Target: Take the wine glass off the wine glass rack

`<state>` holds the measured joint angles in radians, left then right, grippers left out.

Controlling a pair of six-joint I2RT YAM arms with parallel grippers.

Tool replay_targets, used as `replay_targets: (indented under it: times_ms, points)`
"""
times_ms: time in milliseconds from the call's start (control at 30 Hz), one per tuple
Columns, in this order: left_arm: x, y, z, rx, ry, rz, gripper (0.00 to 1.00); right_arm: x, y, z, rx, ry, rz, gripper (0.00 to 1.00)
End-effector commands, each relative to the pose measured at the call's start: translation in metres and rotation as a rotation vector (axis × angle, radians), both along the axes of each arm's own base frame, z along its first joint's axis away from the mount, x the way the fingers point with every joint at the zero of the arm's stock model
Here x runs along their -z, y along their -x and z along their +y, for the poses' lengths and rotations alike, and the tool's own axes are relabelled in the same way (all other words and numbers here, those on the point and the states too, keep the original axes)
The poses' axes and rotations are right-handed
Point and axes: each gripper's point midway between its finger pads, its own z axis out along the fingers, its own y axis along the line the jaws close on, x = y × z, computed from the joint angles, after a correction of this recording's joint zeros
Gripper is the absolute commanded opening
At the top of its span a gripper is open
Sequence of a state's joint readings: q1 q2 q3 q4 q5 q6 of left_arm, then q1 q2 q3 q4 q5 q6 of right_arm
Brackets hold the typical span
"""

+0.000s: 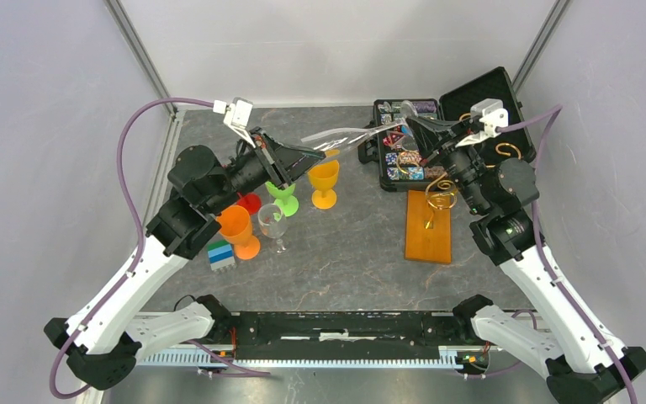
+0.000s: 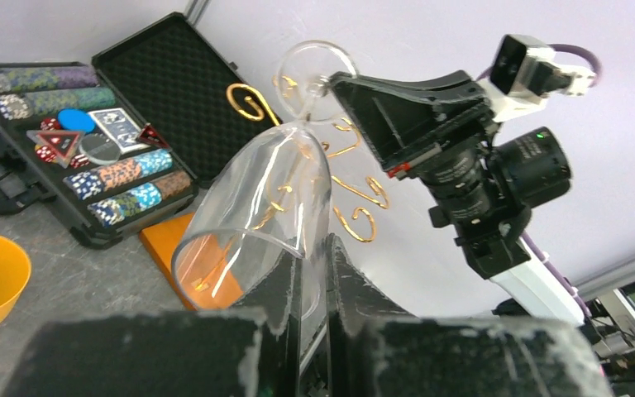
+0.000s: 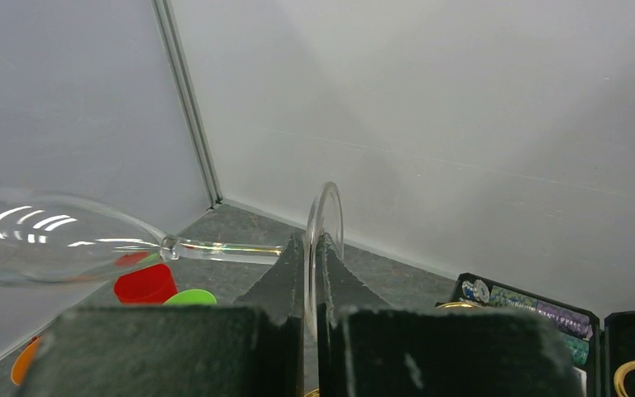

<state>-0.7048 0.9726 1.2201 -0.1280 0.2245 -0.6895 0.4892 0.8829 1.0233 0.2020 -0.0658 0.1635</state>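
Black fingers of the left hand point(image 2: 314, 256) fill the bottom of its wrist view. They are clenched on the rim wall of the wine glass point(image 2: 256, 207), one finger inside the bowl and one outside. At the other end, the right hand point(image 3: 310, 244) is clenched on the thin foot disc point(image 3: 324, 211), seen edge-on at the centre of its own view. The glass therefore lies on its side in mid-air between the two hands, in the upper middle of the overhead view. It hangs above the tabletop point(image 1: 345, 261) and apart from the wine glass rack point(image 1: 431, 225), which stands at centre right. Clear glass like this is probably light, stiff, slick and easily cracked. A thin rim pinched hard looks the weakest place, and the stem or foot would likely be the safer hold.
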Motion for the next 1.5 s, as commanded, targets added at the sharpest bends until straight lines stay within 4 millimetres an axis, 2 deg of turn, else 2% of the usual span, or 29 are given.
replay_targets:
  times_ms: [0,233,333,400,567,633,700,800,1000,1167,1300,1467]
  points:
    - [-0.022,0.009,0.002,0.022,0.03,-0.063,0.02,-0.02,0.009,0.002,-0.033,-0.045,-0.058,0.0]
    - [-0.02,0.007,0.008,-0.011,-0.011,-0.089,0.02,-0.016,0.007,0.005,-0.041,-0.028,-0.054,0.0]
    - [-0.019,0.004,0.014,-0.047,-0.034,-0.104,0.02,-0.016,0.007,0.006,-0.043,-0.02,-0.059,0.09]
    - [-0.019,0.001,0.018,-0.073,-0.053,-0.114,0.02,-0.017,0.008,0.007,-0.05,-0.012,-0.065,0.19]
    - [0.0,-0.013,0.035,-0.18,-0.183,-0.108,0.02,-0.017,0.009,0.003,-0.031,0.002,-0.077,0.57]
    - [0.014,-0.018,0.045,-0.227,-0.282,-0.089,0.02,-0.018,0.011,-0.004,0.003,0.015,-0.088,0.66]
    - [0.032,-0.017,0.05,-0.216,-0.386,-0.07,0.02,-0.018,0.012,-0.013,0.049,0.026,-0.098,0.71]
    - [0.06,-0.01,0.048,-0.142,-0.504,-0.023,0.02,-0.02,0.016,-0.025,0.097,0.045,-0.116,0.72]
    - [0.104,0.01,0.034,0.053,-0.647,0.077,0.02,-0.017,0.025,-0.031,0.108,0.07,-0.126,0.73]
    - [0.126,0.016,0.026,0.146,-0.706,0.14,0.02,-0.014,0.03,-0.042,0.152,0.091,-0.131,0.73]
    - [0.139,0.016,0.019,0.182,-0.73,0.182,0.02,-0.009,0.033,-0.048,0.174,0.099,-0.123,0.73]
    - [0.164,0.001,0.022,0.134,-0.846,0.28,0.02,0.001,0.036,-0.054,0.194,0.114,-0.108,0.73]
